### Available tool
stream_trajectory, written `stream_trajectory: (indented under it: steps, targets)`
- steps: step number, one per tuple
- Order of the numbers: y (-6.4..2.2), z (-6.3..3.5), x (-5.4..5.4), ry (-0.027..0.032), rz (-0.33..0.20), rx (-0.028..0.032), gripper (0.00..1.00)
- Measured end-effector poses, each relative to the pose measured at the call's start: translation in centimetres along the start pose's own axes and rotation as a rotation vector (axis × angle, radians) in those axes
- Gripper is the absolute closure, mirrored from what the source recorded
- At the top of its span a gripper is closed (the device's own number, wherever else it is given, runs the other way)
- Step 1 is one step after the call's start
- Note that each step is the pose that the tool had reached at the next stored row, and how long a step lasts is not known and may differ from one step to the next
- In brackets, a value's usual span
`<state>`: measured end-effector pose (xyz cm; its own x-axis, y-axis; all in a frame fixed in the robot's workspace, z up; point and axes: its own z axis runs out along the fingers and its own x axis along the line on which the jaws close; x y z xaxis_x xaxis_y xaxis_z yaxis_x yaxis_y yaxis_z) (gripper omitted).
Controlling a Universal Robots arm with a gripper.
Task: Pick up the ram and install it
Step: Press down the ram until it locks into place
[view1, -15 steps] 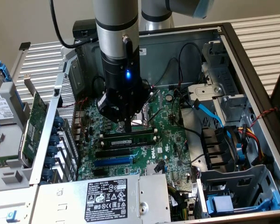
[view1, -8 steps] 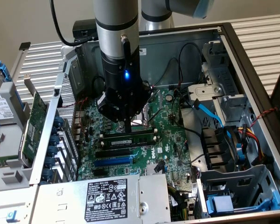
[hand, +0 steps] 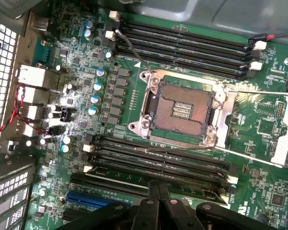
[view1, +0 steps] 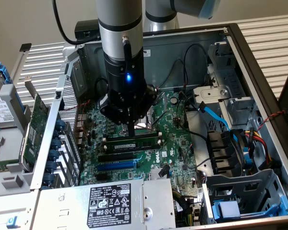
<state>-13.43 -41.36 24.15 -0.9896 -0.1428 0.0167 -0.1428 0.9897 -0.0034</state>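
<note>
Gripper (view1: pixel 128 125), fingers closed, bears on the ram (view1: pixel 134 142) lying in its slot on the motherboard (view1: pixel 177 143); pressing squarely, straight down, seats it evenly.

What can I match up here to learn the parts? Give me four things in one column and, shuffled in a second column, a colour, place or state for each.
Things:
1. ram
2. processor socket
3. gripper
4. flat cable

Descriptions:
A. light blue
B. green, long and thin, on the board
C. empty, contacts bare
D. shut, directly over the ram

Pairs: 1-B, 2-C, 3-D, 4-A
</note>
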Motion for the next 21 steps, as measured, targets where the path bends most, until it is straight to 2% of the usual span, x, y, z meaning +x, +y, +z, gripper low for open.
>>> stream_trajectory:
  steps: [7, 15, 21]
  targets:
    - [-0.01, 0.01, -0.01, 0.0005, 0.081, 0.0016, 0.89]
    - [-0.03, 0.0, 0.0, 0.0028, 0.141, 0.0185, 0.89]
    - [-0.03, 0.0, 0.0, 0.0029, 0.144, 0.019, 0.89]
